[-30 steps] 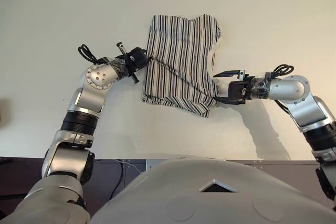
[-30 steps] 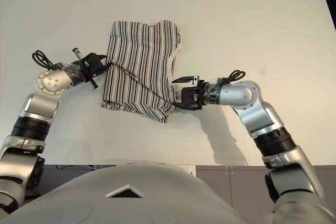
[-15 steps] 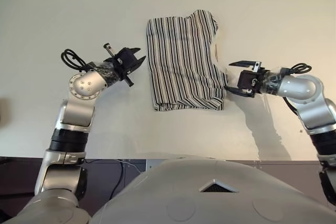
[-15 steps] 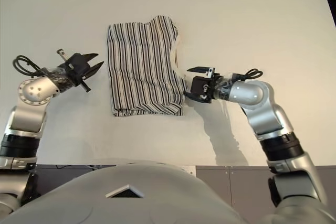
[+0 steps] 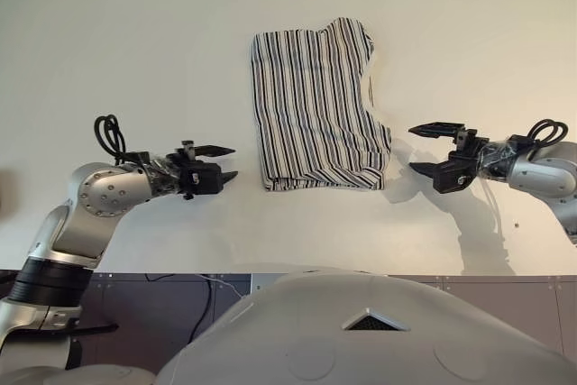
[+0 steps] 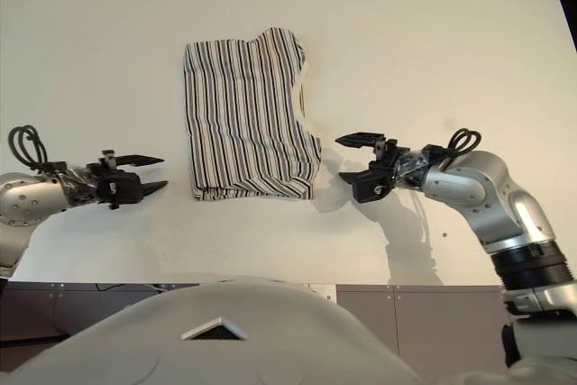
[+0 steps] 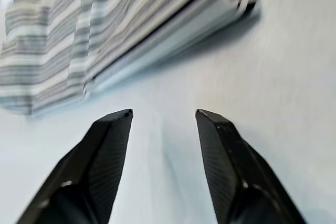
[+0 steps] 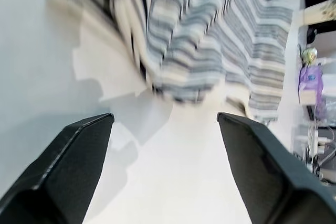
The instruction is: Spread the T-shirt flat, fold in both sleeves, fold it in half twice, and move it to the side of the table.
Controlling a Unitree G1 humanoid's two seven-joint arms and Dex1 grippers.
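- Left arm: smooth silver-grey metal shells, with a round joint cap dotted with small screws.
- Ribbed black band rings the left arm nearer the shoulder.
- Black cable loop curls out at the left wrist, beside a dark section in glossy, crinkled wrapping.
- Left gripper: matt black, with two slim fingers that taper to blunt wedge tips.
- Right arm: the same silver-grey shells, with a black band above the elbow.
- Second black cable loop sits at the right wrist.
- Right gripper: matt black with two flat, tapered fingers.
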